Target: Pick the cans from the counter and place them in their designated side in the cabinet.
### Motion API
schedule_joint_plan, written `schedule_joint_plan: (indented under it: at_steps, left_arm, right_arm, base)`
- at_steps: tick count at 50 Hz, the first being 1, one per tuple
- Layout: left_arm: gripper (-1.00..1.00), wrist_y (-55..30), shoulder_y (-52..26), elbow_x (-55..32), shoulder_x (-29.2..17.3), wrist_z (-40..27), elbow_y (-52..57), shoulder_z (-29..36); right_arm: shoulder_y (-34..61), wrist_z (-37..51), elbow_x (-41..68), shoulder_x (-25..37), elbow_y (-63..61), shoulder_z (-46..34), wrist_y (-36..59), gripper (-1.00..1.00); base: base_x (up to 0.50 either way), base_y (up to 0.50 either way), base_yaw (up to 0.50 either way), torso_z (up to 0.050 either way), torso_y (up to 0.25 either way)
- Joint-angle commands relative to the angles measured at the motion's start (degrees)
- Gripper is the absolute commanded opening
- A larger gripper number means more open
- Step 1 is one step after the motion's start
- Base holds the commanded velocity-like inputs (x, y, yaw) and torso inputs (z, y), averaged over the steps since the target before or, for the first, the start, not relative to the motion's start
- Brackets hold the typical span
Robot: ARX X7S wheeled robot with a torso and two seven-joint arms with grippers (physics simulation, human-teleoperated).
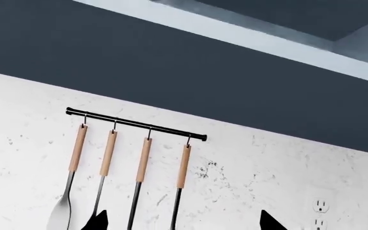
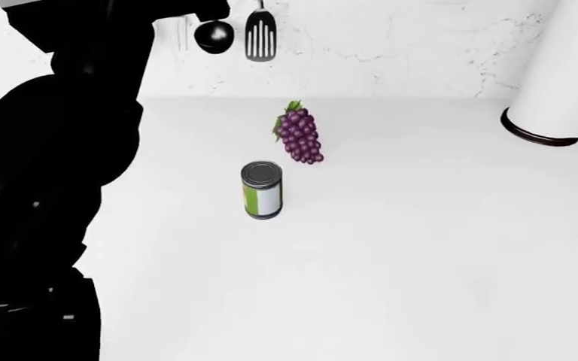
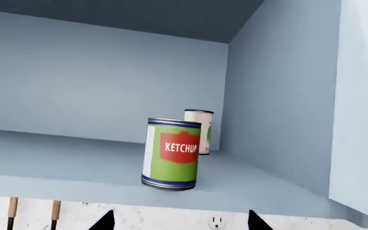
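1. The right gripper hangs just in front of the cabinet shelf, its tips apart and holding nothing.
2. The ketchup can stands upright near the shelf's front edge; a second tin sits behind it, toward the cabinet's side wall.
3. The left gripper faces the utensil rail, tips spread and empty.
4. A green-and-white can stands upright on the counter, just in front of the grape bunch.
5. The placing step looks done; the next move likely calls for lowering an arm to that counter can.
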Motion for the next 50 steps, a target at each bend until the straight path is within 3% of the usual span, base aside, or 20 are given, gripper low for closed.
schedule_joint_plan:
  at_steps: [1, 15, 23, 39, 50]
  left_arm:
    - [1.0, 0.0, 0.3, -0.8, -0.6, -0.4, 1.6, -0.2]
    - [1.0, -4.6, 8.6, -4.6, -11.3, -5.2, 23.6, -5.7]
    - [1.0, -4.7, 14.2, -6.6, -14.7, -6.7, 30.5, -9.8]
    - [1.0, 2.2, 24.8, -0.5, -15.5, -3.9, 32.3, -9.1]
    - [1.0, 2.2, 25.1, -0.8, -15.5, -4.3, 32.8, -8.9]
  right_arm:
    - [-1.4, 1.3, 2.6, 1.1, -2.9, 0.3, 0.0, 1.0]
    - [-10.8, 16.3, 19.2, 8.6, -30.7, 5.5, -2.7, 1.0]
    - [-15.0, 21.7, 24.5, 10.8, -40.0, 7.2, -6.3, 1.0]
    - [-42.1, 9.3, 9.9, 4.4, -42.5, 0.6, -16.9, 1.0]
    - [-47.4, 5.5, 7.3, 1.7, -38.9, -2.4, -18.0, 1.0]
  base:
    - [0.0, 0.0, 0.0, 0.0, 0.0]
    - [0.0, 0.0, 0.0, 0.0, 0.0]
    - [0.0, 0.0, 0.0, 0.0, 0.0]
    - [0.0, 0.0, 0.0, 0.0, 0.0]
    - [0.0, 0.0, 0.0, 0.0, 0.0]
